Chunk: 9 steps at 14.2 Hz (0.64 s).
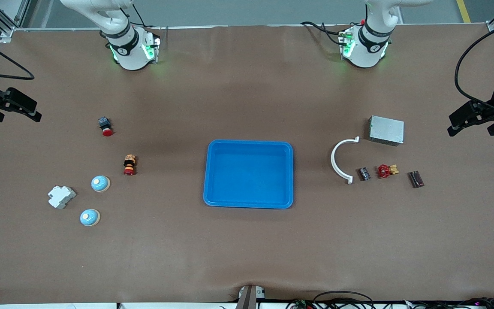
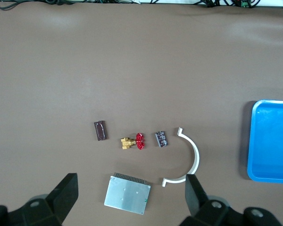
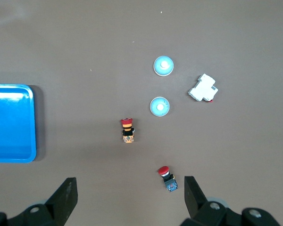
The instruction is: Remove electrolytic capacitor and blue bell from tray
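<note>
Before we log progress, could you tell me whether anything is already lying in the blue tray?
No, the blue tray shows only its bare blue floor.

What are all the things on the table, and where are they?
Tray: 1, blue, table's middle, empty.
Bells: 2, light blue, toward the right arm's end.
Breaker: 1, white, beside the bells.
Push buttons: 2, red-capped, farther from the front camera than the bells.
Curved bracket: 1, white, toward the left arm's end.
Metal box: 1, grey, beside the bracket.
Valve: 1, red and brass.
Small dark parts: 2, flanking the valve.
Left gripper: open, waiting.
Right gripper: open, waiting.
</note>
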Available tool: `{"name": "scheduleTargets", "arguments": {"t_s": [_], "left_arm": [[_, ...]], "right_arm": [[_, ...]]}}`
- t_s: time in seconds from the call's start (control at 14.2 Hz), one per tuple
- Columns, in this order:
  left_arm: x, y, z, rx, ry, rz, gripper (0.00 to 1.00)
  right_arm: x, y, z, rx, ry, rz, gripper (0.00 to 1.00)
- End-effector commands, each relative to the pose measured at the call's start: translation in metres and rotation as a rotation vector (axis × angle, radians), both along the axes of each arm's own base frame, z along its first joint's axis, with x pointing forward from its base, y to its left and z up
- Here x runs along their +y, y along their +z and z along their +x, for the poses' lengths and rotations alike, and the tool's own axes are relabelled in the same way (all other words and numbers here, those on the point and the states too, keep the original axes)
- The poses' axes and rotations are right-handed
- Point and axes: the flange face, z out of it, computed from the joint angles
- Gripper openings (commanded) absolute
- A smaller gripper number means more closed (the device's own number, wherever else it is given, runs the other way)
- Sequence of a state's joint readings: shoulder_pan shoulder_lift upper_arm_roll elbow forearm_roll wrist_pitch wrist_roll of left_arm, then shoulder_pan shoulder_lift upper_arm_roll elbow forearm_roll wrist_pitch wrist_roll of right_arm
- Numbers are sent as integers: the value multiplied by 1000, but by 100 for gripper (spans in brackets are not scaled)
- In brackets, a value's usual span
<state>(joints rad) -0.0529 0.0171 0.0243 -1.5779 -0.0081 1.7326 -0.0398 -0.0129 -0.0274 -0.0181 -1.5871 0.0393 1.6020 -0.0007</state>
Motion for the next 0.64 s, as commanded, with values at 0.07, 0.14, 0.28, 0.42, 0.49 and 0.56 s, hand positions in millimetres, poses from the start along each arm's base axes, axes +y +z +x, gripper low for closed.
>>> {"name": "scheduleTargets", "arguments": {"t_s": [0.07, 0.14, 0.28, 0.42, 0.49, 0.56], "left_arm": [[-1, 3, 1, -10, 2, 20, 100], [-1, 3, 1, -10, 2, 20, 100], [-1, 3, 1, -10, 4, 20, 100], [-1, 3, 1, -9, 4, 20, 100], [-1, 3, 1, -7, 4, 20, 100], [-1, 3, 1, -7, 4, 20, 100]], "right_arm": [[-2, 1, -2, -1, 0, 0, 100], [-2, 0, -3, 2, -2, 1, 100], [-3, -3, -3, 7, -3, 1, 100], [-4, -2, -3, 5, -5, 2, 100], [-3, -2, -3, 5, -3, 1, 100], [-3, -3, -3, 7, -5, 1, 100]]}}
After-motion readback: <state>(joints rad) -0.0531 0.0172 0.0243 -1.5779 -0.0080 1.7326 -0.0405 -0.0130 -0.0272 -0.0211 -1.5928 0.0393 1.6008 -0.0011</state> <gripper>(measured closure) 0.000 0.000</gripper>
